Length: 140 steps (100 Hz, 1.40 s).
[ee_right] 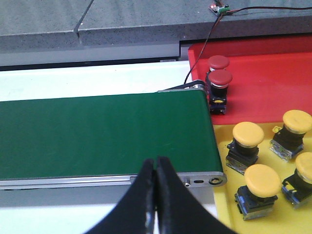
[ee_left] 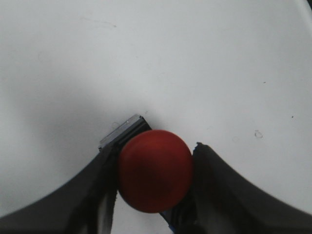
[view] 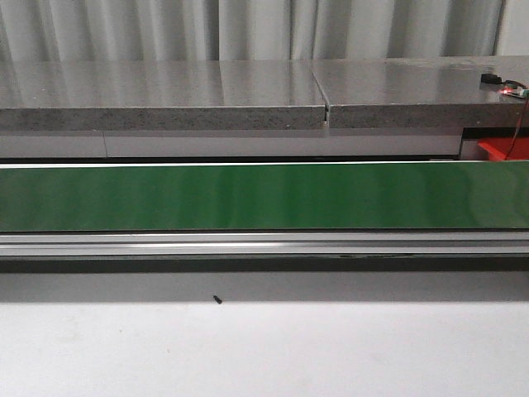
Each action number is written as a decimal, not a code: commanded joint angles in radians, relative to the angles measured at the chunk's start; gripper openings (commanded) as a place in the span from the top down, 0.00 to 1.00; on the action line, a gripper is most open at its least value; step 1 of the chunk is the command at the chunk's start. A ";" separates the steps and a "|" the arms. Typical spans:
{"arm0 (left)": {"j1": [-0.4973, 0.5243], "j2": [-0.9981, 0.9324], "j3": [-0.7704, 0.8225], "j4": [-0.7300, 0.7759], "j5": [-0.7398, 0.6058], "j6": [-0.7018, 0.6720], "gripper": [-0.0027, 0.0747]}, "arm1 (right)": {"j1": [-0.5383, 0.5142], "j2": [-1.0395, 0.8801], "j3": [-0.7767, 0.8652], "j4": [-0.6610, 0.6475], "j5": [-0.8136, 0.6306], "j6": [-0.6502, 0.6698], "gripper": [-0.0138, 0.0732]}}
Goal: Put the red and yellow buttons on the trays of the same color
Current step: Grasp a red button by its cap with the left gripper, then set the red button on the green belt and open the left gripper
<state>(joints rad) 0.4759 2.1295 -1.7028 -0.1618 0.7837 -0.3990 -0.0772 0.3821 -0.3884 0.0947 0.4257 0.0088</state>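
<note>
In the left wrist view my left gripper (ee_left: pixel 156 168) is shut on a red button (ee_left: pixel 155 169), holding its round cap over a plain white surface. My right gripper (ee_right: pixel 155 168) is shut with nothing in it, hovering at the near edge of the green belt (ee_right: pixel 97 131). Beyond the belt's end, the red tray (ee_right: pixel 263 83) holds two red buttons (ee_right: pixel 220 80). The yellow tray (ee_right: pixel 287 214) beside it holds several yellow buttons (ee_right: pixel 247 135). Neither gripper appears in the front view.
The green conveyor belt (view: pixel 248 197) runs across the front view with a metal rail (view: pixel 248 244) along its near side. A grey stone ledge (view: pixel 165 95) lies behind it, with a small circuit board and wire (view: pixel 512 89) at the right. White tabletop (view: pixel 264 347) lies in front.
</note>
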 commanded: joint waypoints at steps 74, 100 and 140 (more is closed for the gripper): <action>0.018 -0.632 0.389 -0.022 -0.105 0.156 0.79 | 0.000 0.004 -0.024 0.003 -0.079 -0.009 0.92; -0.030 -0.645 0.438 -0.048 -0.053 0.242 0.79 | 0.000 0.004 -0.024 0.003 -0.079 -0.009 0.92; -0.150 -0.643 0.534 -0.048 -0.113 0.252 0.79 | 0.000 0.004 -0.024 0.003 -0.079 -0.009 0.92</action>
<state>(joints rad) 0.3350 1.5284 -1.1558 -0.1921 0.7295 -0.1512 -0.0772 0.3821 -0.3884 0.0947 0.4257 0.0081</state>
